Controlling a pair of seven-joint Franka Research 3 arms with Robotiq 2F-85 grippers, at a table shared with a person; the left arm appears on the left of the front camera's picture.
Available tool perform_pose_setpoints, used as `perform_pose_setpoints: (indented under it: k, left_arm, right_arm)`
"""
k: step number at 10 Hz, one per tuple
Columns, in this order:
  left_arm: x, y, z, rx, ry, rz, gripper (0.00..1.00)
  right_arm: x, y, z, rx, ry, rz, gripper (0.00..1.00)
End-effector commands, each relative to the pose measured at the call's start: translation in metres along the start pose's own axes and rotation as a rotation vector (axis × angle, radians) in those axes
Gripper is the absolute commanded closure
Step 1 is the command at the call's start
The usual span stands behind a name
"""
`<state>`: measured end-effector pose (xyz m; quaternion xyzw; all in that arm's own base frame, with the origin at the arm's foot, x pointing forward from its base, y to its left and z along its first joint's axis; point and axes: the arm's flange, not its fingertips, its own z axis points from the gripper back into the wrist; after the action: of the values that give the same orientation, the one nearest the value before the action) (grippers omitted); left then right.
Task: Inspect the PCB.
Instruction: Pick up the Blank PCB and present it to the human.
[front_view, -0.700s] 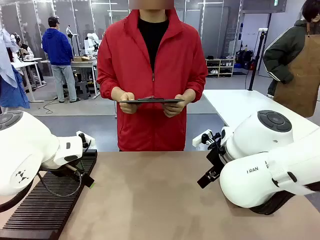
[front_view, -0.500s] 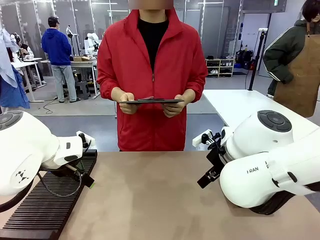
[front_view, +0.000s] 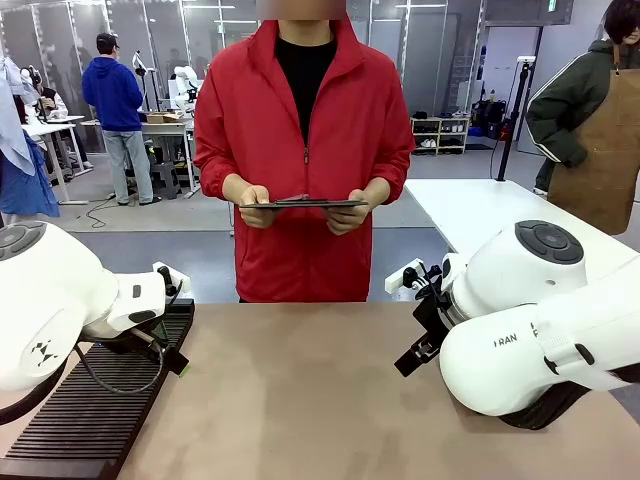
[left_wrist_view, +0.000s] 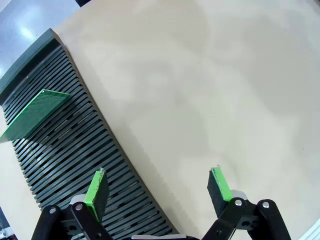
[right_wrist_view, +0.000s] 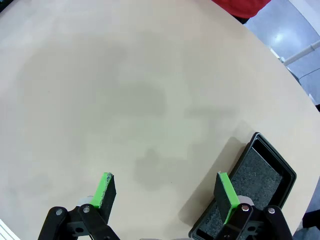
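The PCB (left_wrist_view: 32, 112), a thin green board, stands tilted in the slots of a ribbed black rack (left_wrist_view: 75, 150) at the far left of the left wrist view. My left gripper (left_wrist_view: 159, 189) hangs open above the rack's edge and the bare tabletop. It holds nothing and sits well apart from the board. My right gripper (right_wrist_view: 165, 192) is open too, empty, over the beige table. Its right finger (right_wrist_view: 225, 192) is near a shallow black tray (right_wrist_view: 260, 175). In the front view both arms rest low at the table's sides.
Across the table stands a person in a red jacket, holding a dark clipboard (front_view: 303, 202) level in both hands. The ribbed rack (front_view: 90, 420) lies along the table's left edge. Bare tabletop (front_view: 300, 400) stretches between the arms.
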<state>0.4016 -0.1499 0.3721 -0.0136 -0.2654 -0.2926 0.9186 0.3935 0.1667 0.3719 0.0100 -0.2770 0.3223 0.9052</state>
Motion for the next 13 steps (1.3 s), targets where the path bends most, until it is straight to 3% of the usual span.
perform_pose_setpoints:
  k: [1, 4, 8, 9, 11, 13]
  left_arm:
    - [0.000, 0.000, 0.000, 0.000, 0.000, 0.000, 0.00]
    - [0.000, 0.000, 0.000, 0.000, 0.000, 0.000, 0.00]
    - [0.023, 0.019, 0.070, -0.267, 0.113, 0.013, 0.00]
    - [0.024, 0.028, 0.085, -0.347, 0.106, 0.061, 0.00]
    - [0.014, 0.059, 0.115, -0.637, 0.082, 0.188, 0.00]
    - [-0.019, 0.091, 0.138, -0.937, -0.046, 0.292, 0.00]
  right_arm:
    - [0.000, 0.000, 0.000, 0.000, 0.000, -0.002, 0.00]
    - [0.000, 0.000, 0.000, 0.000, 0.000, 0.000, 0.00]
    - [0.026, -0.035, 0.070, 0.254, 0.061, -0.055, 0.00]
    - [0.026, -0.043, 0.083, 0.302, 0.075, -0.061, 0.00]
    - [0.012, -0.070, 0.110, 0.539, 0.021, -0.139, 0.00]
    - [-0.026, -0.101, 0.126, 0.749, -0.094, -0.261, 0.00]
